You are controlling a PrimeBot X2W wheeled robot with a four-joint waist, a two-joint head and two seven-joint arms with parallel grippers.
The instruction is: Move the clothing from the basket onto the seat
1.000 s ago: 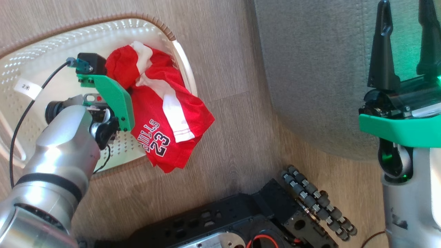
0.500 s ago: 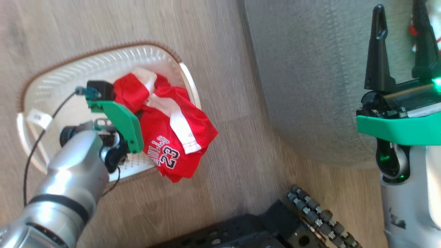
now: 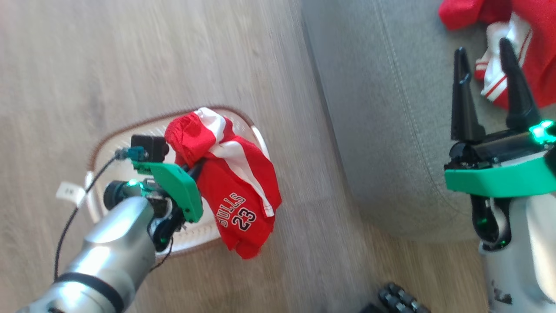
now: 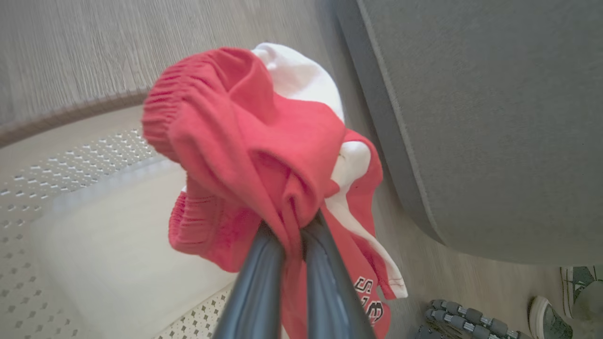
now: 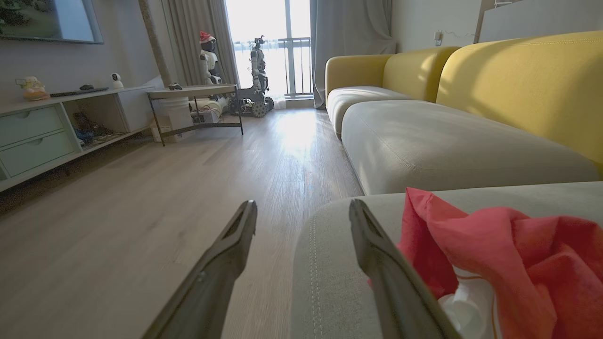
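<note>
Head view: bare floor (image 3: 304, 143) separates seat (image 3: 382, 130) from basket (image 3: 126, 134) and hanging clothing (image 3: 234, 182).

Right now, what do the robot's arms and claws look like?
The left gripper and right gripper each have two long, dark, pointed fingers on a bright green plate. The arms are shiny silver-grey. The left arm has a black band and a thin black cable with a white tag.
</note>
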